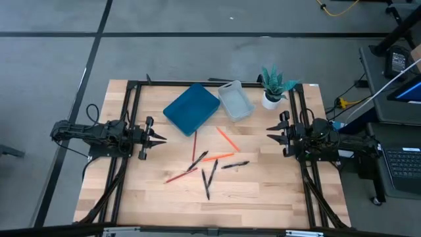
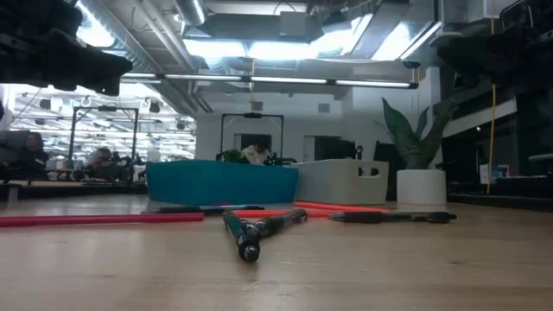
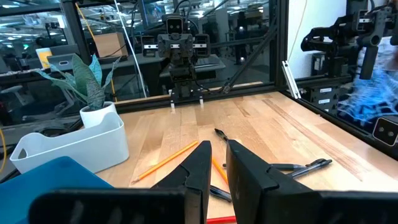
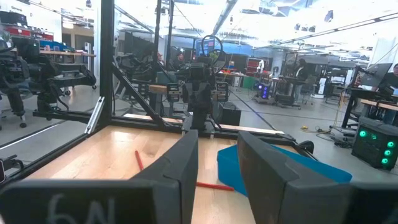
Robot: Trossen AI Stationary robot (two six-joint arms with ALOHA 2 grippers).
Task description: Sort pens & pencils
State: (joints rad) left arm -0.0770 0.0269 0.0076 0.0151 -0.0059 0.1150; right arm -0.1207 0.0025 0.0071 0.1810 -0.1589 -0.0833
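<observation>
Several black pens (image 1: 235, 164) and red and orange pencils (image 1: 227, 138) lie scattered flat on the wooden table's middle, some crossing each other. The low view shows a red pencil (image 2: 104, 219) and pens (image 2: 251, 231) close by. My left gripper (image 1: 163, 138) hovers at the table's left side, open by a narrow gap, pointing toward the pile; its wrist view shows an orange pencil (image 3: 165, 160) and a pen (image 3: 305, 167) ahead. My right gripper (image 1: 270, 133) hovers at the right side, open, facing the pile; a red pencil (image 4: 138, 159) lies beyond its fingers.
A blue tray (image 1: 191, 108) and a pale grey bin (image 1: 235, 101) sit side by side at the table's far middle. A potted plant (image 1: 273, 87) stands at the far right corner. A black frame (image 1: 131, 85) borders the table. Bare wood lies near the pile's front edge.
</observation>
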